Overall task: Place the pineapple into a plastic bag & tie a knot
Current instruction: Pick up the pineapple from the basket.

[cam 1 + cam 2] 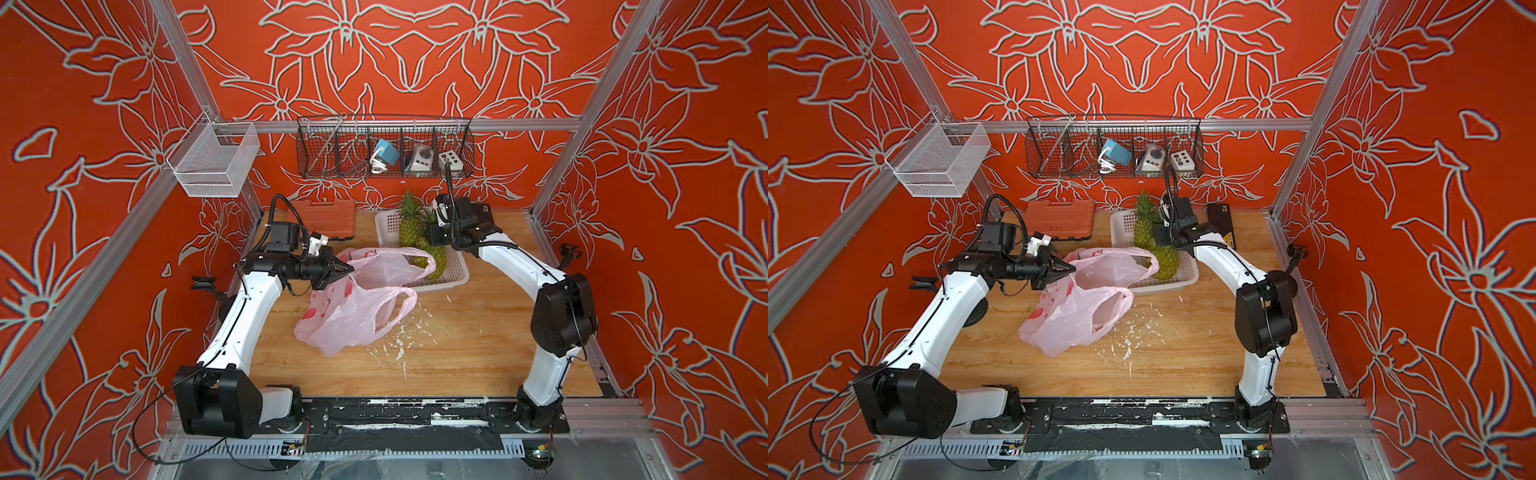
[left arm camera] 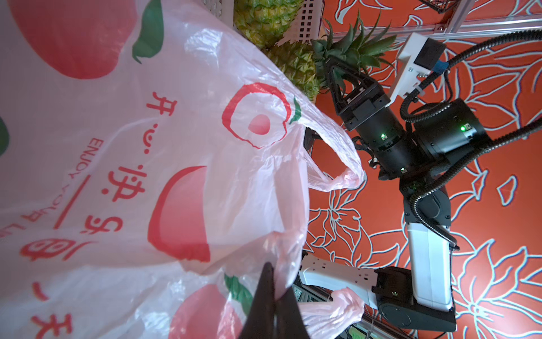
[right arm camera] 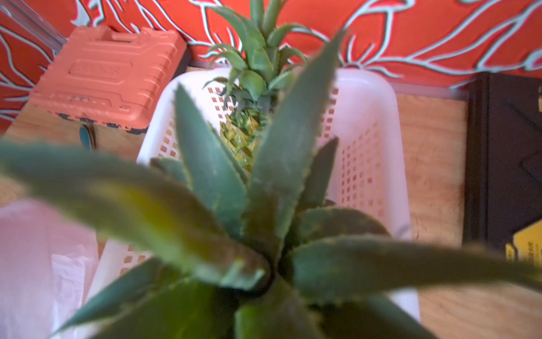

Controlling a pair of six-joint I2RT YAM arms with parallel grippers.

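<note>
Both top views look steeply down from high at the front, sharing the whole tabletop (image 1: 478,357). The left wrist camera sits close against the plastic bag (image 2: 117,176) — the right wrist's, just above a pineapple (image 3: 287,132) crown.

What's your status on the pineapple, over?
Left gripper shut on plastic bag rim, mouth open. Right gripper around pineapple crown, grip unclear. Pineapple in white basket; bag handle lies over basket edge.
</note>
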